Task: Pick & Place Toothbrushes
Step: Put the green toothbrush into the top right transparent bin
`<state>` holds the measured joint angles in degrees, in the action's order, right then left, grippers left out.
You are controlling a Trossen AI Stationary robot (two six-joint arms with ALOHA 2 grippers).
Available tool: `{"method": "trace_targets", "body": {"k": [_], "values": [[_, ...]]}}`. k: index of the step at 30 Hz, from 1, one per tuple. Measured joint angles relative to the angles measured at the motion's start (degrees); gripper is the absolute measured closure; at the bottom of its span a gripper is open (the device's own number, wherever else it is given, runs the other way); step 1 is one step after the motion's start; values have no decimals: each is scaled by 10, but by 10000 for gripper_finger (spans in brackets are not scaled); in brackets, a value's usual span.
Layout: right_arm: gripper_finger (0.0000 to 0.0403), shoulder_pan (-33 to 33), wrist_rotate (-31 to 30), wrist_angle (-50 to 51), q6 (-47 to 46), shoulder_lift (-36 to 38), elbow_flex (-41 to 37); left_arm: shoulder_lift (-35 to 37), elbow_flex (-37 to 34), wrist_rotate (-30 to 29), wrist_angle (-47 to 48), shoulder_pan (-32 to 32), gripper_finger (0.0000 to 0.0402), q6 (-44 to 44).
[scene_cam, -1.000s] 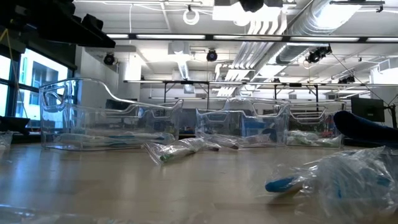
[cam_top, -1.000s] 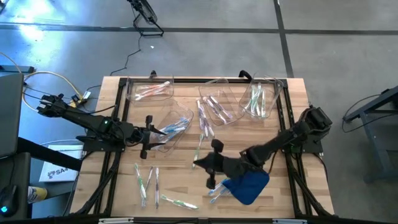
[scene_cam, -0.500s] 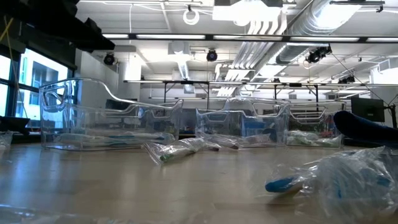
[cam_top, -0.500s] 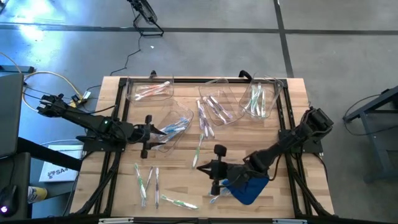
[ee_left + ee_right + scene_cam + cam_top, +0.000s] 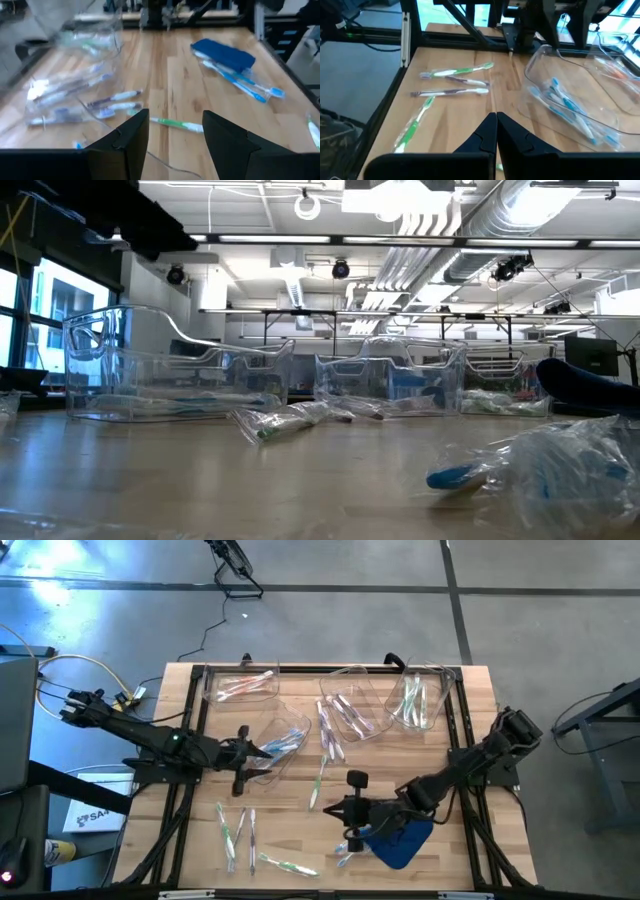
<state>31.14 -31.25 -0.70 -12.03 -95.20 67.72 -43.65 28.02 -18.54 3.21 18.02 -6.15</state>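
Wrapped toothbrushes lie loose on the wooden table: several near the left front (image 5: 236, 828), a green one mid-table (image 5: 318, 785) and blue ones (image 5: 345, 850) beside the blue cloth (image 5: 402, 840). Others lie in clear bins (image 5: 355, 708). My left gripper (image 5: 246, 754) hangs open at the near rim of the bin holding blue toothbrushes (image 5: 282, 743); in the left wrist view (image 5: 175, 132) nothing sits between its fingers. My right gripper (image 5: 340, 812) hovers shut and empty (image 5: 496, 125) above the table's middle, just left of the cloth.
Several clear bins stand along the far half of the table (image 5: 240, 686) (image 5: 416, 700); they form a row in the low view (image 5: 170, 370). Black frame rails (image 5: 462, 730) run along the table's sides. The green toothbrush lies between the two grippers (image 5: 290, 810).
My right gripper, shut throughout, has drawn back a little toward the table's right and near edges, away from the green toothbrush and closer to the blue cloth. My left gripper has rolled slightly at its wrist while staying by the bin. No toothbrush has moved.
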Motion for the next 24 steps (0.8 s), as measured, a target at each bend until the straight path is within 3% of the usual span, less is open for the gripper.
{"method": "trace_targets", "body": {"k": [6,12,17,24], "values": [[401,-13,12,33,0,7,0,-113,30,-19,0,0,222,-69],[401,-17,17,98,-31,8,0,-219,104,21,21,0,222,-94],[401,-16,17,147,-61,8,0,-286,218,23,148,0,222,-97],[401,-16,12,232,-105,8,0,-378,335,10,298,0,222,-181]]}}
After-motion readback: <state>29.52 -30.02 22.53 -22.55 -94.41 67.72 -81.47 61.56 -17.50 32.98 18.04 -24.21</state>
